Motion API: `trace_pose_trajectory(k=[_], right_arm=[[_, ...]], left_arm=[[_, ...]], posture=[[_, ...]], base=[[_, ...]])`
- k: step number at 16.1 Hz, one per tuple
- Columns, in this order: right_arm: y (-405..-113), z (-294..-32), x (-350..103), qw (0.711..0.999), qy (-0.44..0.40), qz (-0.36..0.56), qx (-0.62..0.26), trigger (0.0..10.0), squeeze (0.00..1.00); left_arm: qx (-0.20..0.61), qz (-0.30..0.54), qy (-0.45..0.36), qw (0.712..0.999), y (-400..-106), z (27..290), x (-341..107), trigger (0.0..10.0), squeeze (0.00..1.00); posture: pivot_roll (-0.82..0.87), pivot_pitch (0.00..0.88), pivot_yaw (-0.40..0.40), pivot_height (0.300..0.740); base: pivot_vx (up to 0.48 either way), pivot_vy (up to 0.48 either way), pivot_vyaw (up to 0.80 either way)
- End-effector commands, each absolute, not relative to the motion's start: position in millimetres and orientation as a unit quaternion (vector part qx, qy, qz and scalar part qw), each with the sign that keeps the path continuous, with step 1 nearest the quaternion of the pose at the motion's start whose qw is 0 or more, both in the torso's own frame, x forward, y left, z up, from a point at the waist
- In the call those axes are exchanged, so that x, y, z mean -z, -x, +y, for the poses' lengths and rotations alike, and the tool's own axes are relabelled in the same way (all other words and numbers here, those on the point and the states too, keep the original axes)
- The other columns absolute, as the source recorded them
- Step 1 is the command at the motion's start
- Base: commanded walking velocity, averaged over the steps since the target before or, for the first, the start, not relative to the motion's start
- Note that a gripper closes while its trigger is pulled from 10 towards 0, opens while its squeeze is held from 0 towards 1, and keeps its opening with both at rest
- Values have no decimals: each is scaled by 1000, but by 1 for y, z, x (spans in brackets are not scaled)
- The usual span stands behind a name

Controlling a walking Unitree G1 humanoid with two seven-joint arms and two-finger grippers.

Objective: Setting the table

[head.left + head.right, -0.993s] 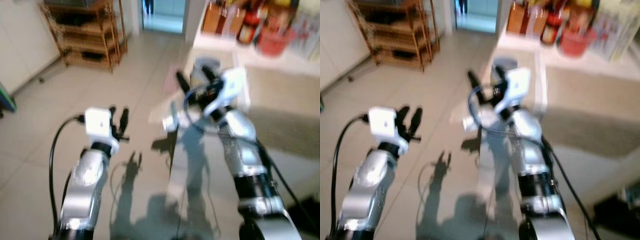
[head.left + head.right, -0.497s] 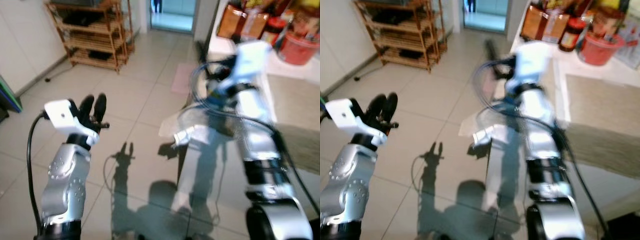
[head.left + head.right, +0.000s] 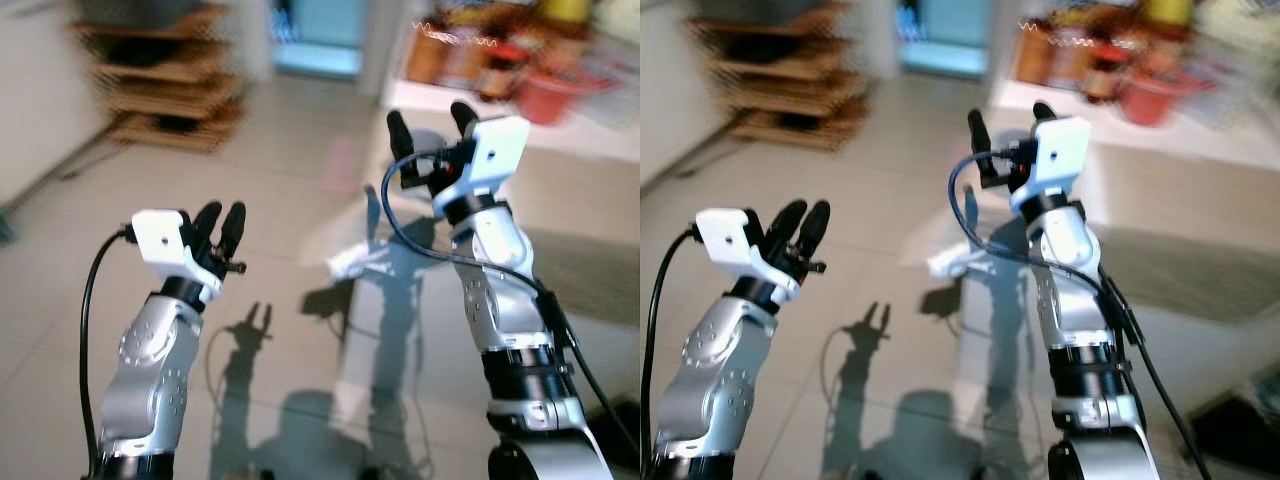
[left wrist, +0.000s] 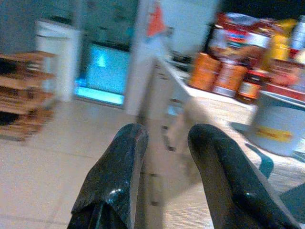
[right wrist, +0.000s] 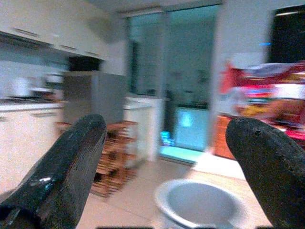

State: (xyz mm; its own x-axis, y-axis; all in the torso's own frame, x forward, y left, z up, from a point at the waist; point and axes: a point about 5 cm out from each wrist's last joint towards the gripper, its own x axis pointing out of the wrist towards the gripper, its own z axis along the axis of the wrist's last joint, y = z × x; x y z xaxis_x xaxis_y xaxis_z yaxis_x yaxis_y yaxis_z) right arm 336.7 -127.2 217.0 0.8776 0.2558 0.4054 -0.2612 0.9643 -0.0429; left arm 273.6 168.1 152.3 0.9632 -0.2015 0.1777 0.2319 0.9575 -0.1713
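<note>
Head stereo pair looked forward and down over both raised silver arms onto pale tiled floor (image 3: 60, 260) and white counter (image 3: 1200, 170), blurred. Left wrist view ran close along two black fingers (image 4: 116, 176) toward that counter's orange jars (image 4: 224, 76). Right wrist view faced the tiered wooden rack (image 5: 119, 152), shared with the head views.

A wooden shelf rack (image 3: 160, 90) stands on the tiled floor (image 3: 290, 230) beside a bright doorway (image 3: 318, 38); a crumpled white scrap (image 3: 352, 262) lies on the counter.
</note>
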Motion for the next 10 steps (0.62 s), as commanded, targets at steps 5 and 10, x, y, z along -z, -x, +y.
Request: trace_pose_trajectory(k=[5, 10], right_arm=[[-336, -131, -225, 962, 2, -212, -175, 10000, 0], [-325, -305, -160, 965, 122, 2, 234, 10000, 0]], left_arm=[[118, -85, 80, 986, -278, 166, -154, 10000, 0], [113, -82, 76, 987, -275, 163, -150, 10000, 0]], posture=[[-94, 32, 5, 740], [-103, 54, -28, 740]], base=[[0, 0, -480], [0, 0, 0]])
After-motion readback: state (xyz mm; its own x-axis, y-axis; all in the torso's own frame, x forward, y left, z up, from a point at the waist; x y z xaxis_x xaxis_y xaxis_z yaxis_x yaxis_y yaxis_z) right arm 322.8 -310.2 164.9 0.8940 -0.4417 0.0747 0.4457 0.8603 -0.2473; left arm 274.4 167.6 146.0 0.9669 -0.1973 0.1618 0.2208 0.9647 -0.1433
